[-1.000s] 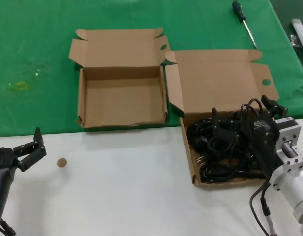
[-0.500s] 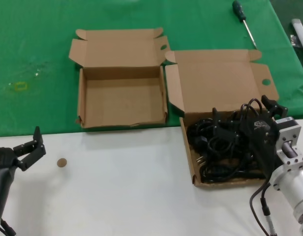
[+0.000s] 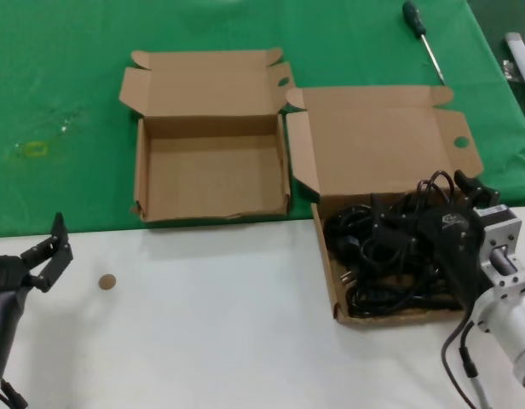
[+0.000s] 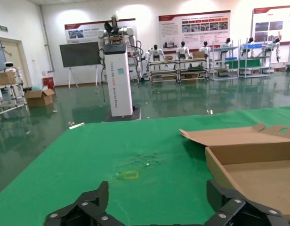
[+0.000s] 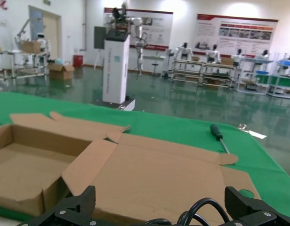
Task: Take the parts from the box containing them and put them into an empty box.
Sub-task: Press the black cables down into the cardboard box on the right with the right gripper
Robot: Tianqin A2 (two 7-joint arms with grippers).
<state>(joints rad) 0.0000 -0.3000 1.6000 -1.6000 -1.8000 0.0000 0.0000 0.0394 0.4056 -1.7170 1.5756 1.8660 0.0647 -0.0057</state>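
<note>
At the near left corner of the white worktop (image 3: 228, 341), the left tool (image 3: 43, 256) is held well above the surface and well apart from both boxes, its two black fingers spread wide with nothing between them; a small brown disc (image 3: 107, 281) lies just beside it on the white surface. From the left wrist view the same fingers (image 4: 81, 210) show splayed to either side, with green cloth (image 3: 58, 85) ahead.

Further right, on the green cloth, the smaller cardboard box (image 3: 211, 175) lies open with a bare floor, its lid flap folded back away from the robot. Touching its right side is the larger cardboard box (image 3: 377, 141), its big lid flap laid flat with a round finger hole near the right edge — its tray straddles the line where green cloth meets white worktop.

Inside that tray lie the black power cords (image 3: 377, 256), a tangled heap of loops and plugs filling most of it. The right tool (image 3: 420, 211) hovers above them at the tray's right side, fingers parted widely, one over the cords and the other near the tray's far right corner; it grips no cord. A green-handled screwdriver (image 3: 420, 34) lies on the cloth beyond the larger box.
</note>
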